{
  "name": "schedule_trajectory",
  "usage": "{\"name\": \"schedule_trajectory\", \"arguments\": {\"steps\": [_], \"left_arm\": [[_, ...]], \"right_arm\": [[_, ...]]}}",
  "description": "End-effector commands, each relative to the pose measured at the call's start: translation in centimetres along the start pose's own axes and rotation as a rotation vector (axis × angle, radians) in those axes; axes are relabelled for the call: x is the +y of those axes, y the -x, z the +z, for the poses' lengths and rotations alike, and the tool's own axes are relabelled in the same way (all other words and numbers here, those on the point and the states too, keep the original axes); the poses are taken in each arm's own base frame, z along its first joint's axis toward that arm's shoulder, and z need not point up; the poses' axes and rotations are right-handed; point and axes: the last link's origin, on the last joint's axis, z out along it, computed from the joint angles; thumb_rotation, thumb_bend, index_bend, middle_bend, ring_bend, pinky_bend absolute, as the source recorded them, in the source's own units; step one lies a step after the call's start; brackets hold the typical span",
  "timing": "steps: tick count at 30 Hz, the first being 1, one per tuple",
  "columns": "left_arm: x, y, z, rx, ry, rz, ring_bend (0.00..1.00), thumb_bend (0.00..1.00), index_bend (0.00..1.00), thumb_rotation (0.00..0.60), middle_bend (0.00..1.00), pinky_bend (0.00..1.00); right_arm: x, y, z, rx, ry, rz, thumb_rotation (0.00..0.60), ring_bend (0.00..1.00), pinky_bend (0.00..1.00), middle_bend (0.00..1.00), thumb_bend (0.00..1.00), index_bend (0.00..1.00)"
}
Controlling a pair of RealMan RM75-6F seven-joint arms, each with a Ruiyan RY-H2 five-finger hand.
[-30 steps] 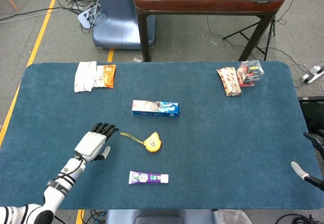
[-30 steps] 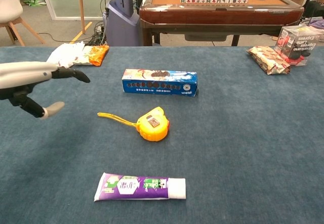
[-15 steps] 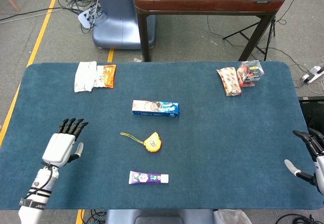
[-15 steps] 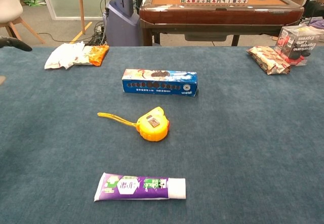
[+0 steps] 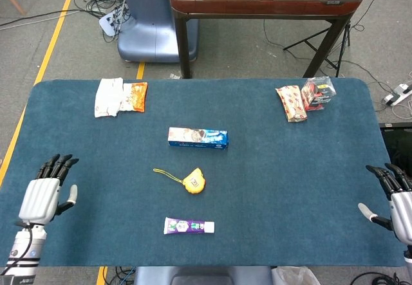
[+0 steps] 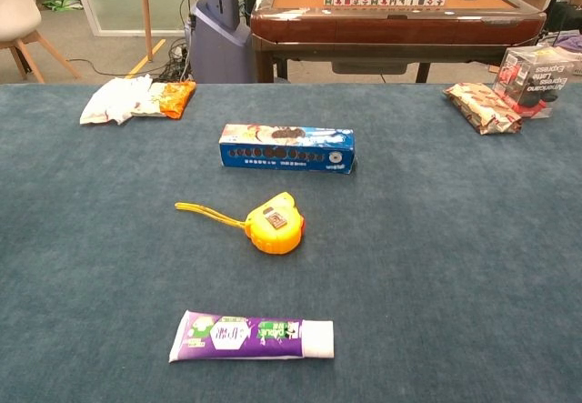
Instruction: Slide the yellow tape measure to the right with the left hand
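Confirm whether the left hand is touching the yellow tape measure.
No: the left hand sits at the table's left edge, far from the yellow tape measure.

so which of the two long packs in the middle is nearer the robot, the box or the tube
The purple-and-white tube. It lies on the near side of the yellow tape measure, closest to the table's front edge; the blue box lies beyond the tape measure.

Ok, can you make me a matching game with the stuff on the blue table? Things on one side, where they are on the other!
Things:
1. yellow tape measure
2. purple tube
3. blue box
4. left hand

Places:
A. nearest the table's front edge
B. at the table's left edge, holding nothing
C. middle of the table, cord trailing left
D. just behind the tape measure

Pairs: 1-C, 2-A, 3-D, 4-B
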Motion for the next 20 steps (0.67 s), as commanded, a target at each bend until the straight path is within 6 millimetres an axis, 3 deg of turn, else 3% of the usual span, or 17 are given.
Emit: {"name": "schedule_trajectory", "arguments": {"steps": [1,7,20], "left_arm": [[-1.1,-0.9,-1.1,0.035,-0.026,0.0,0.03,0.49,0.16,0.6,0.11,0.1],[-2.4,-1.7,-2.5,0.033,-0.094,0.014,0.03,0.49,0.17,0.6,0.12,0.1],[-2.5,-1.8,-1.9,-0.011,-0.11,0.035,0.03,0.49,0.19,0.6,0.13,0.1]], "right_arm": [[0.1,0.2,0.1,-0.013,0.019,-0.016,0.6,0.15,0.38,0.27,0.12,0.22],[0.6,0.4,0.1,-0.051,0.086,-0.069,0.6,0.15,0.37,0.27,0.11,0.22],[0.7,0.8,0.5,-0.114,0.085,-0.061,0.6,0.15,0.36,0.27,0.1,0.22]]}}
